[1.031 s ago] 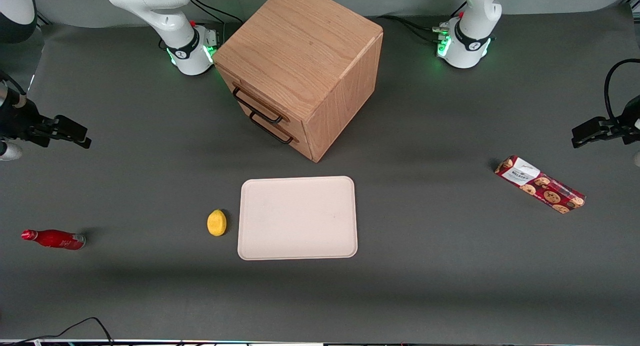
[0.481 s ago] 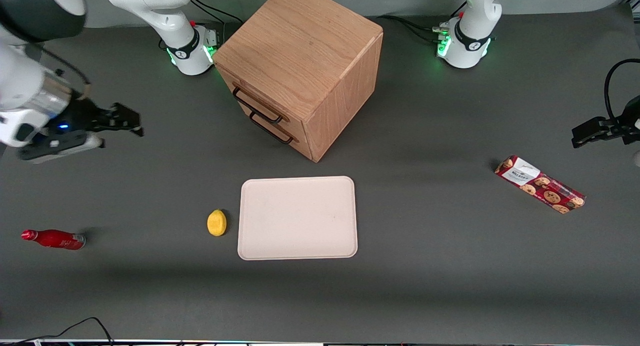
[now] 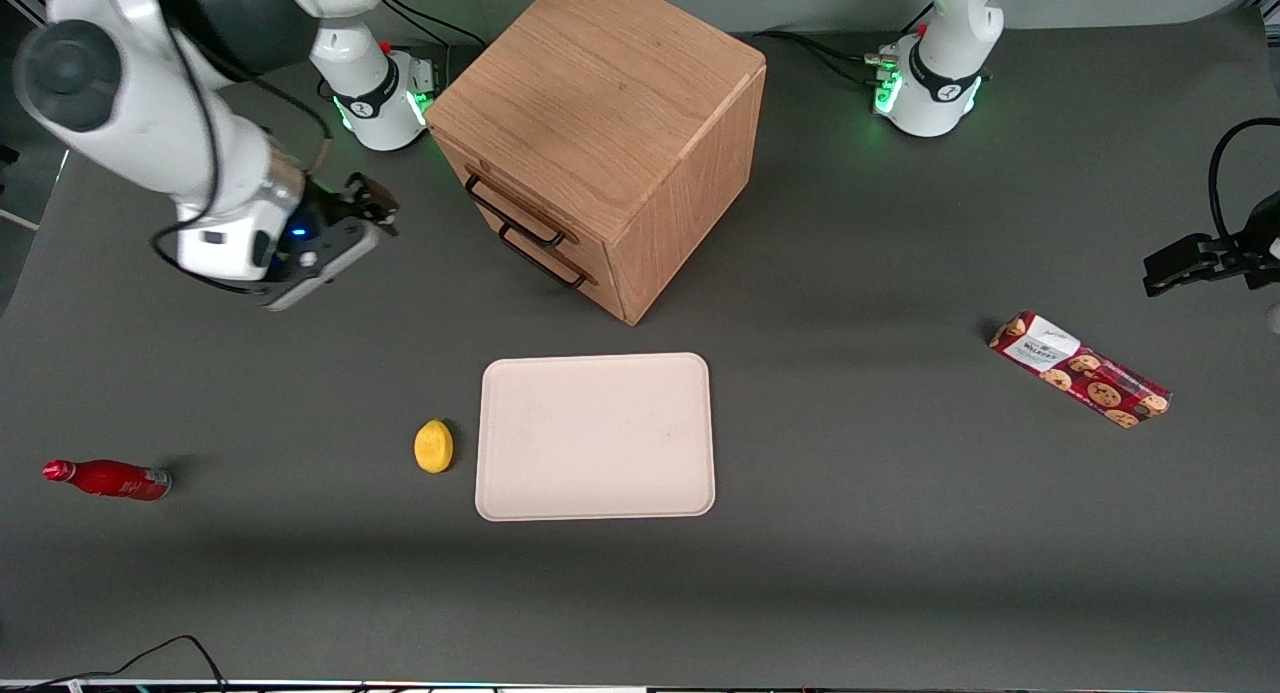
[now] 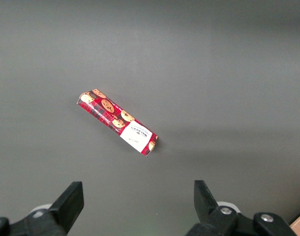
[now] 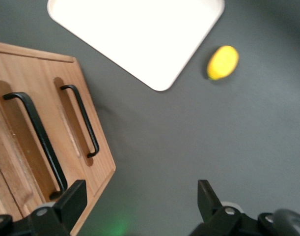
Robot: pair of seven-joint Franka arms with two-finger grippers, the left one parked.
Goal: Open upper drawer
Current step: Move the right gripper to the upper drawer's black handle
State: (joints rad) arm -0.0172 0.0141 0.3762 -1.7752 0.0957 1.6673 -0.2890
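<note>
The oak cabinet [image 3: 600, 113] stands at the back middle of the table, its drawer face turned toward the working arm's end. The upper drawer [image 3: 487, 178] is shut; its thin black bar handle [image 3: 515, 213] shows in the front view and in the right wrist view [image 5: 37, 140]. The lower drawer's handle [image 3: 545, 261] sits beneath it, also in the wrist view [image 5: 83, 120]. My right gripper [image 3: 372, 201] hangs in front of the drawer face, apart from the handles, well above the upper handle's height. In the wrist view the gripper [image 5: 139, 206] is open and empty.
A pale tray [image 3: 595, 436] lies nearer the front camera than the cabinet, with a yellow lemon [image 3: 433, 445] beside it. A red bottle [image 3: 105, 478] lies toward the working arm's end. A red cookie box [image 3: 1080, 369] lies toward the parked arm's end.
My right arm has swung in from the table's edge toward the cabinet, and the gripper now sits close in front of the drawer face. The drawers have not moved.
</note>
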